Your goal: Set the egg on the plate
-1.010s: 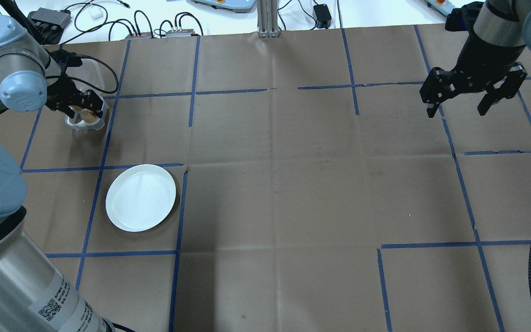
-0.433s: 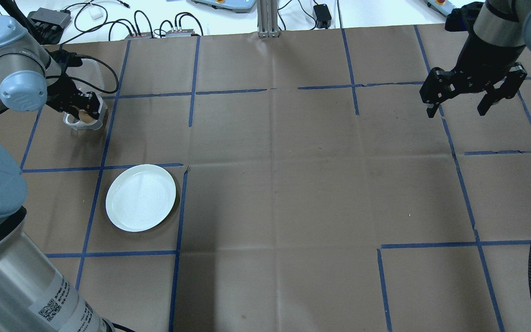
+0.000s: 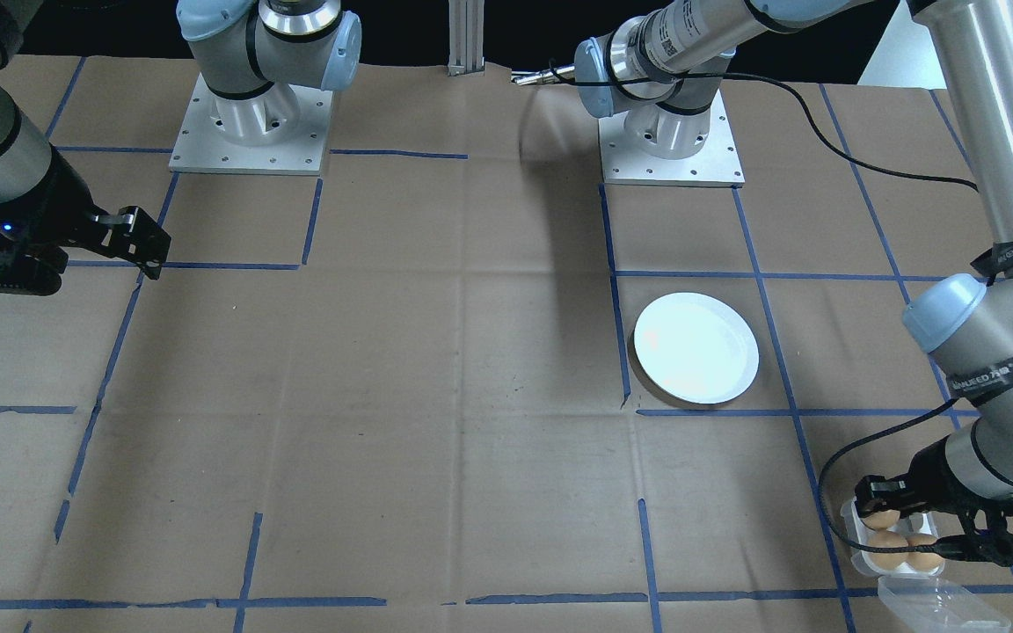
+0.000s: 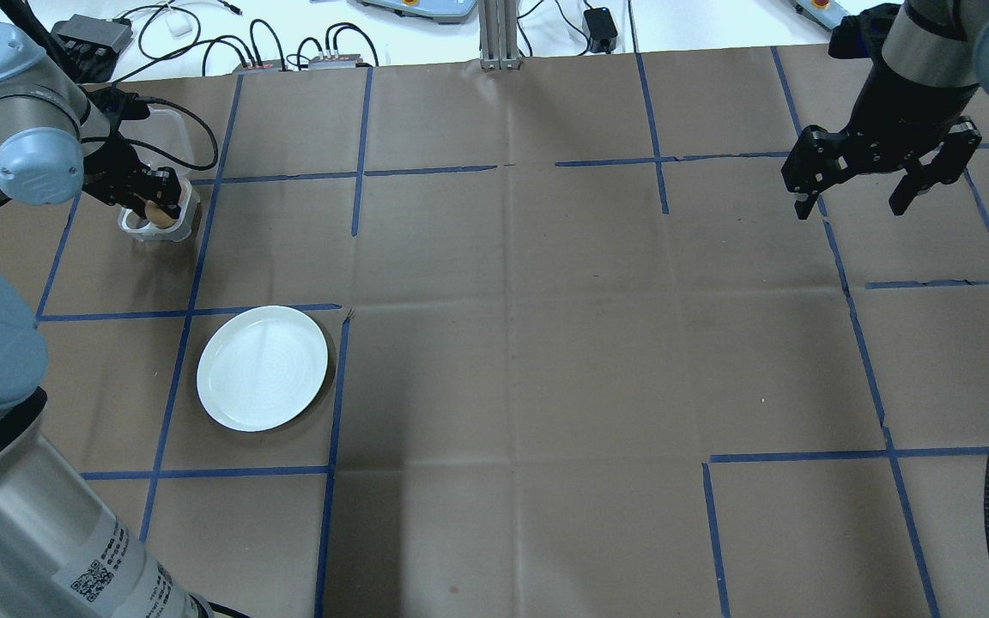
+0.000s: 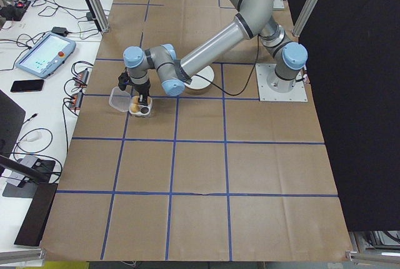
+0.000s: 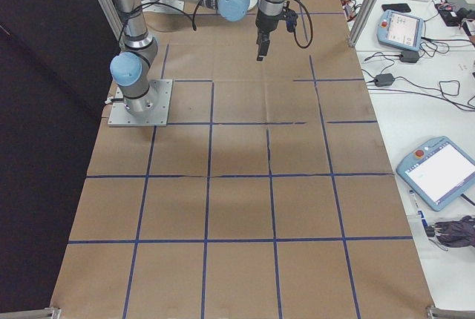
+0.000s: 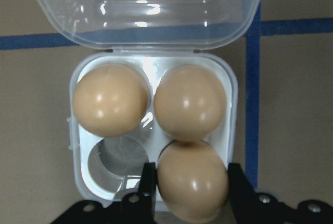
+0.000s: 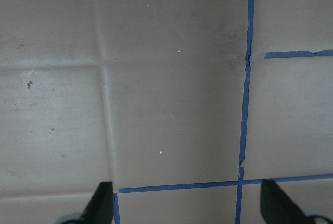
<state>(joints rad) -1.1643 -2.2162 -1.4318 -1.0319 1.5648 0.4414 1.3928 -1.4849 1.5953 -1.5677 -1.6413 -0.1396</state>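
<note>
One camera looks down from behind the robot; another faces it across the bench (image 4: 546,343). Both show the plate (image 4: 262,368). Two watch from the bench ends. Each wrist camera looks straight down, very close.

Egg tray (image 7: 229,104), clear lid (image 7: 145,10)

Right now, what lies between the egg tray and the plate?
Only bare brown paper and two blue tape lines separate the egg tray and the plate, as the overhead view shows.

Glossy tan eggs (image 7: 192,179) sit in a shiny plastic tray (image 7: 229,86) on matt paper (image 4: 546,343).
</note>
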